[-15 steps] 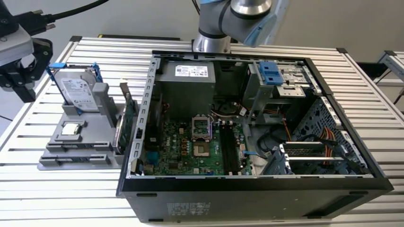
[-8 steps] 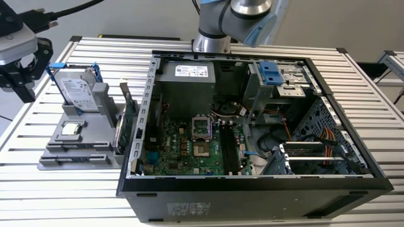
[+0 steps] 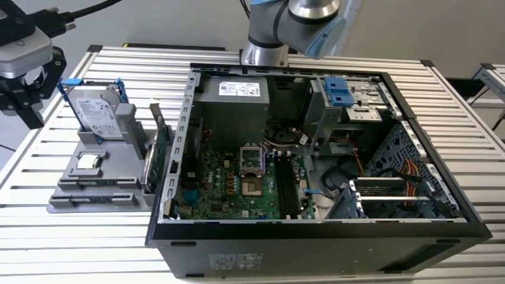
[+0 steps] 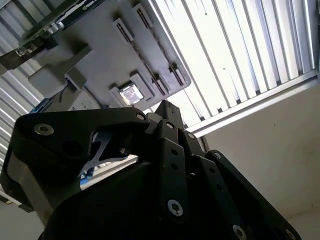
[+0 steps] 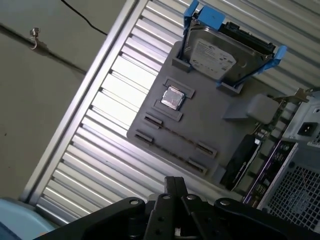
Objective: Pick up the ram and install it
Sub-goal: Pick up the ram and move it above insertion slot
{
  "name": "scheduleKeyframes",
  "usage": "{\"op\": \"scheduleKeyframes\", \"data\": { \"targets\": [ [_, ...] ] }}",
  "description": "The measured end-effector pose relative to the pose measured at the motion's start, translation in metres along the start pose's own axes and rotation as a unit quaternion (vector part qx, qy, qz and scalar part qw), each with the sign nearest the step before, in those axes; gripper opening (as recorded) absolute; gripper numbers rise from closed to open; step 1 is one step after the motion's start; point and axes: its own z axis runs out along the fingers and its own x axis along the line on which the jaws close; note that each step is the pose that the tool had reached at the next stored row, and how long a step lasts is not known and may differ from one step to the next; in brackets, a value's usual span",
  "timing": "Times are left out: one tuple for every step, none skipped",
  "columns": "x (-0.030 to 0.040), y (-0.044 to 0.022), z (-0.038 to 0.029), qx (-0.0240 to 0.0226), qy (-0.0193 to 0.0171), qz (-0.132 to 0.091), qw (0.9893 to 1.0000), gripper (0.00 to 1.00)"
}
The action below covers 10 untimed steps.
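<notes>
**Black fingers hanging empty, well away from the ram**

Black and bare, the gripper (image 3: 21,116) is hanging over the edge of the slatted metal table (image 3: 118,59). In the exterior view its fingers (image 3: 35,115) are closed together with nothing between them.

Nearest the fingers, the silver hard drive (image 3: 99,116) in its blue frame is leaning upright in the grey holder (image 3: 94,201). A small square chip (image 3: 91,158) is lying flat in the holder just past the drive.

The ram (image 3: 148,165) is standing on edge along the front of the holder past the chip, two thin dark strips well apart from the fingers. The wider green card (image 3: 164,155) with its metal bracket is standing just beyond it. Farther still from the fingers, the open computer case (image 3: 316,228) is lying on its side.

In the first wrist view the ram (image 5: 240,155) is showing as two narrow dark strips beside the square chip.
</notes>
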Motion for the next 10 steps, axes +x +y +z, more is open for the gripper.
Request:
{"op": "scheduleKeyframes", "data": {
  "targets": [
    [0.0000, 0.0000, 0.0000, 0.0002, 0.0002, -0.005, 1.0000, 0.00],
    [0.0000, 0.0000, 0.0000, 0.0004, 0.0005, -0.010, 0.9999, 0.00],
    [0.0000, 0.0000, 0.0000, 0.0005, 0.0007, -0.015, 0.9999, 0.00],
    [0.0000, 0.0000, 0.0000, 0.0007, 0.0010, -0.020, 0.9998, 0.00],
    [0.0000, 0.0000, 0.0000, 0.0009, 0.0013, -0.025, 0.9997, 0.00],
    [0.0000, 0.0000, 0.0000, 0.0017, 0.0025, -0.049, 0.9988, 0.00],
    [0.0000, 0.0000, 0.0000, 0.0022, 0.0033, -0.064, 0.9980, 0.00],
    [0.0000, 0.0000, 0.0000, 0.0023, 0.0035, -0.067, 0.9977, 0.00],
    [0.0000, 0.0000, 0.0000, 0.0025, 0.0036, -0.070, 0.9975, 0.00],
    [0.0000, 0.0000, 0.0000, 0.0026, 0.0037, -0.074, 0.9973, 0.00]
  ]
}}
